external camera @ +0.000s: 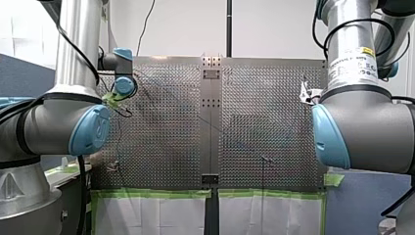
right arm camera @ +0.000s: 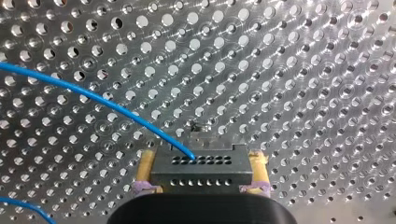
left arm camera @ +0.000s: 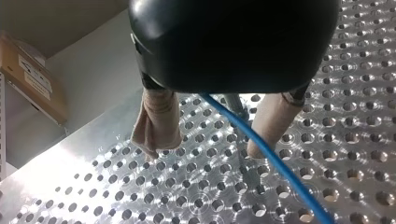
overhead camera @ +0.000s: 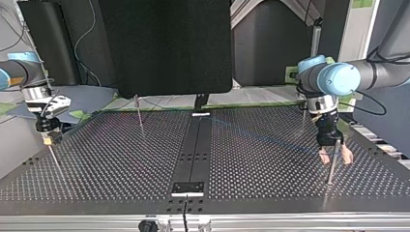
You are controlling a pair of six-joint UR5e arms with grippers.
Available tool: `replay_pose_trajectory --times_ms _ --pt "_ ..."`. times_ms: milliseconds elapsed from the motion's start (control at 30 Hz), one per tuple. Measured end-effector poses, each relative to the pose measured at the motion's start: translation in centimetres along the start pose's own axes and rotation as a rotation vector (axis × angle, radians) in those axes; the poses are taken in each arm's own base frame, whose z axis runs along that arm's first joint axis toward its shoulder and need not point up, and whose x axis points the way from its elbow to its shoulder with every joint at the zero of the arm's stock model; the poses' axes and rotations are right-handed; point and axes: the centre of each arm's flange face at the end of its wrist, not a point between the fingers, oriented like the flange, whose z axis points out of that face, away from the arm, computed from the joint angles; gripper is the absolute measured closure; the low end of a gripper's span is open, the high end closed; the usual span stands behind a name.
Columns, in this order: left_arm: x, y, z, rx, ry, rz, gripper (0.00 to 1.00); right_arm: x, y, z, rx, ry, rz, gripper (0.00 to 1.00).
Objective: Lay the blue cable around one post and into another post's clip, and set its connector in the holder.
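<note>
The cable (left arm camera: 275, 158) runs between the wide-spread beige pads (left arm camera: 159, 121) of my left gripper (left arm camera: 205, 149) – holding nothing, straddling a post (left arm camera: 236, 105) – and over the table (right arm camera: 303, 70) into the connector (right arm camera: 201, 175) (dark, with rows of holes), clamped between the yellow pads (right arm camera: 145, 168) of my right gripper (right arm camera: 201, 163).

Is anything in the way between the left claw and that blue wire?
Nothing visible does. The cable runs between my left gripper's open jaws, right beside a post that stands between them too. Its connector is clamped in my right gripper.
</note>
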Motion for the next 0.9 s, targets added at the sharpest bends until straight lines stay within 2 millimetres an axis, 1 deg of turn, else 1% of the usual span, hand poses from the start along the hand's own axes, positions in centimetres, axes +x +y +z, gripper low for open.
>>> replay_pose_trajectory --times_ms 33,67,100,133,167,200,233,267,300,367,900 --pt "0.0 0.01 0.0 0.0 0.0 0.0 0.0 0.0 0.0 -0.01 0.0 -0.001 0.0 0.91" --pt "0.0 0.01 0.0 0.0 0.0 0.0 0.0 0.0 0.0 -0.02 0.0 -0.001 0.0 0.72" --pt "-0.01 0.01 0.0 0.0 -0.001 0.0 0.0 -0.01 0.01 -0.03 -0.001 -0.002 0.001 0.72" --pt "-0.01 0.01 0.0 0.0 -0.001 0.0 0.0 -0.01 0.01 -0.04 -0.001 -0.003 0.001 0.54" --pt "-0.01 0.01 0.0 0.0 0.0 0.0 0.0 -0.01 0.01 -0.05 -0.002 -0.004 0.001 0.42" --pt "-0.01 0.01 0.0 0.0 0.0 0.0 0.0 -0.03 0.01 -0.06 -0.002 -0.005 0.002 0.42" --pt "-0.01 0.01 0.0 0.0 0.0 0.0 0.0 -0.04 0.01 -0.07 -0.002 -0.006 0.002 0.25" --pt "-0.01 0.01 0.0 0.0 0.0 0.0 0.0 -0.07 0.01 -0.07 -0.003 -0.007 0.003 0.16" --pt "-0.01 0.01 0.0 0.0 -0.001 0.0 0.0 -0.17 0.0 -0.09 -0.003 -0.01 0.005 0.16" --pt "-0.01 0.01 0.0 0.0 0.0 0.0 0.0 -0.23 -0.01 -0.13 -0.004 -0.013 0.008 0.0" --pt "0.0 0.01 0.0 0.0 0.0 0.0 0.0 -0.15 0.05 -0.04 -0.005 -0.005 0.005 0.0"
